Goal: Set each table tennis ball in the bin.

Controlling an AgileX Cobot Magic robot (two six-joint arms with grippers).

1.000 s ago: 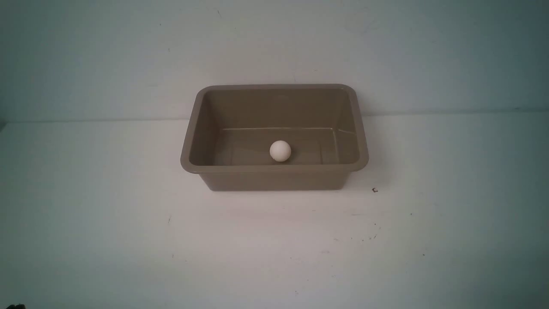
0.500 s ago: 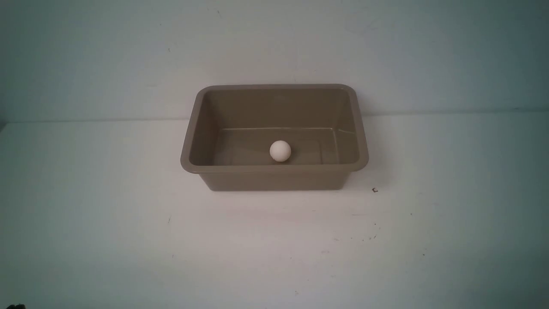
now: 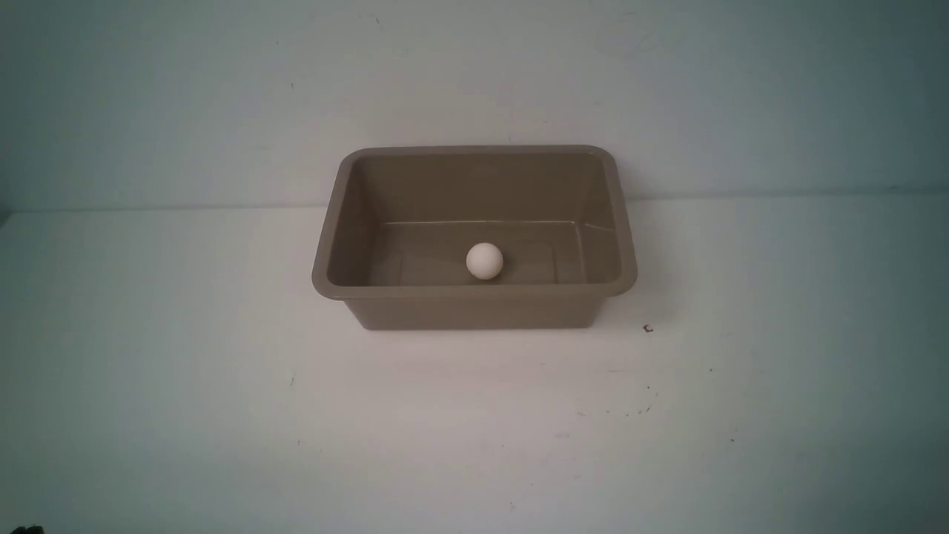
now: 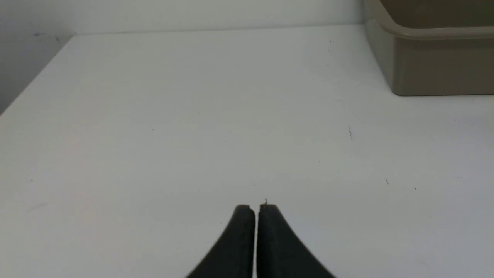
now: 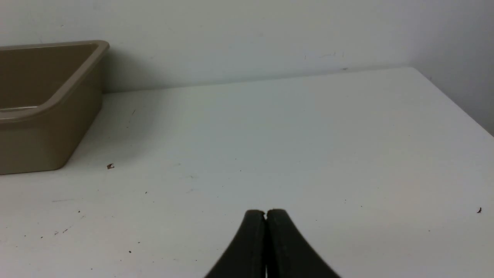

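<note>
The white table tennis ball lies on the floor of the taupe bin, near its front wall, in the front view. The bin stands at the middle of the white table. Of my grippers, only the tip of the left one shows in the front view. In the left wrist view my left gripper is shut and empty above bare table, with a corner of the bin well ahead of it. In the right wrist view my right gripper is shut and empty above bare table, with the bin's end far off to one side.
The white table carries small dark specks, one near the bin's front right corner. A pale wall stands right behind the bin. The table's side edges show in the left wrist view and the right wrist view.
</note>
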